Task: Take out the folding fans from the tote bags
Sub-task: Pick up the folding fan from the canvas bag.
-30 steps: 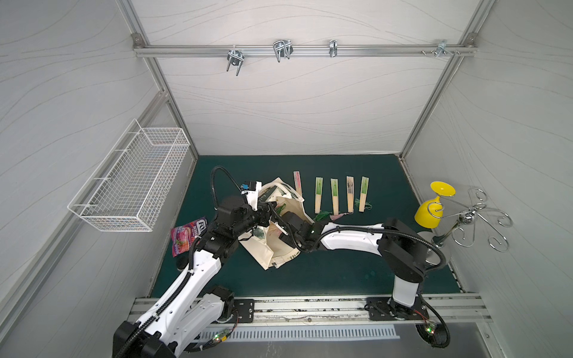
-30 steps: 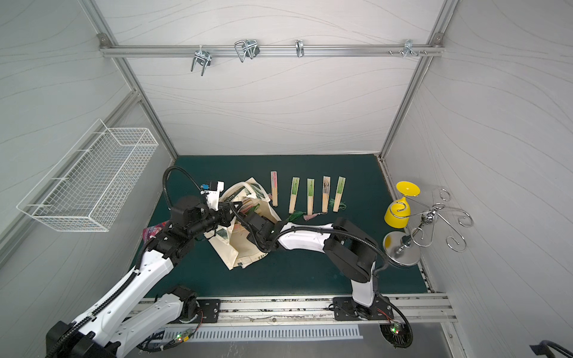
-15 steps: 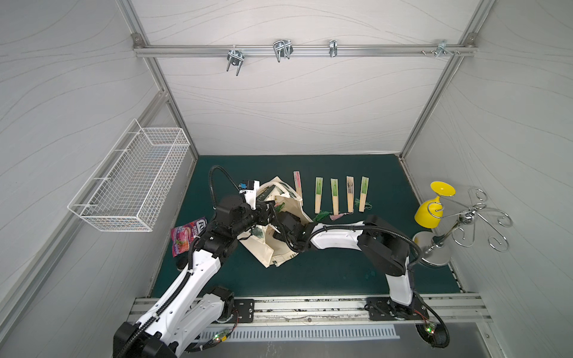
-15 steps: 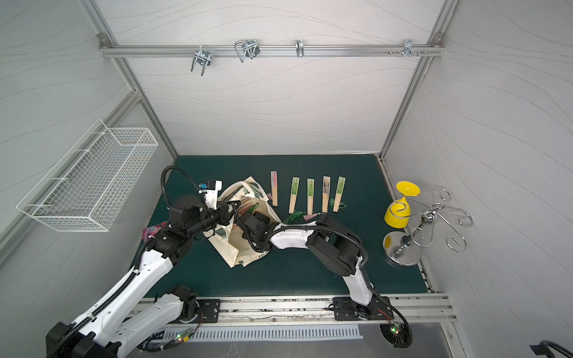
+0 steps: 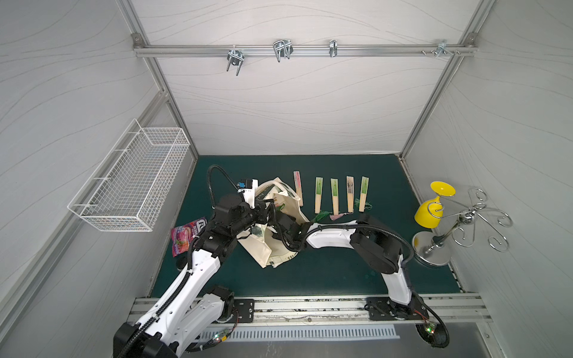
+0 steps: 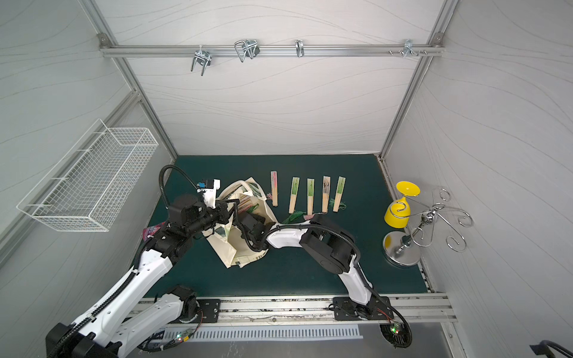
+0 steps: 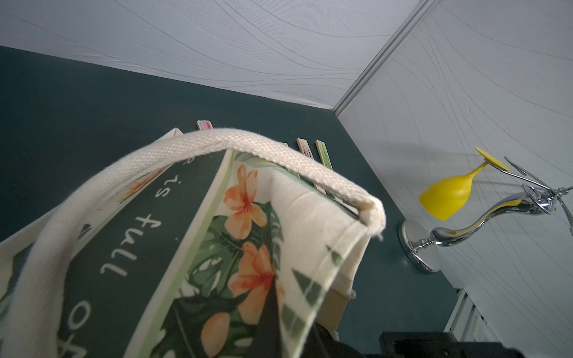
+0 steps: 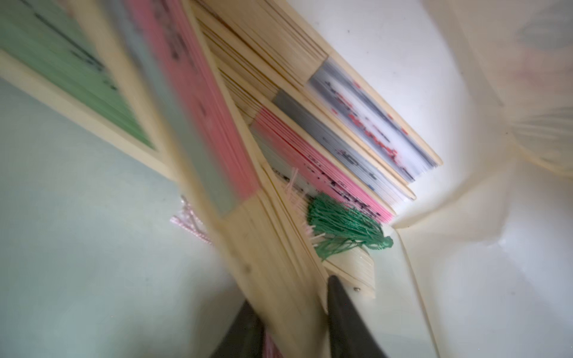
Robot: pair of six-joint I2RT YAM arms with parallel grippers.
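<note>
The cream tote bag (image 5: pixel 263 252) (image 6: pixel 228 251) lies on the green mat, its mouth held up. My left gripper (image 5: pixel 267 205) (image 7: pixel 291 316) is shut on its printed rim (image 7: pixel 248 192). My right gripper (image 5: pixel 280 221) (image 8: pixel 290 291) is inside the bag, shut on the bamboo end of a pink-topped folding fan (image 8: pixel 214 130). Several more fans (image 8: pixel 356 124) and a green tassel (image 8: pixel 344 226) lie beside it. Several fans lie in a row on the mat in both top views, from a pink one (image 5: pixel 298 192) (image 6: pixel 274 192) to a green one (image 5: pixel 363 196) (image 6: pixel 339 193).
A white wire basket (image 5: pixel 133 183) hangs on the left wall. Below it lies a pink snack packet (image 5: pixel 186 235). A yellow goblet (image 5: pixel 432 207) hangs on a chrome stand (image 5: pixel 434 251) at the right edge. Loose tassels (image 5: pixel 322 214) trail near the right arm.
The right arm has pushed further into the tote and its jaws have closed onto a fan. The left gripper has kept its hold on the rim.
</note>
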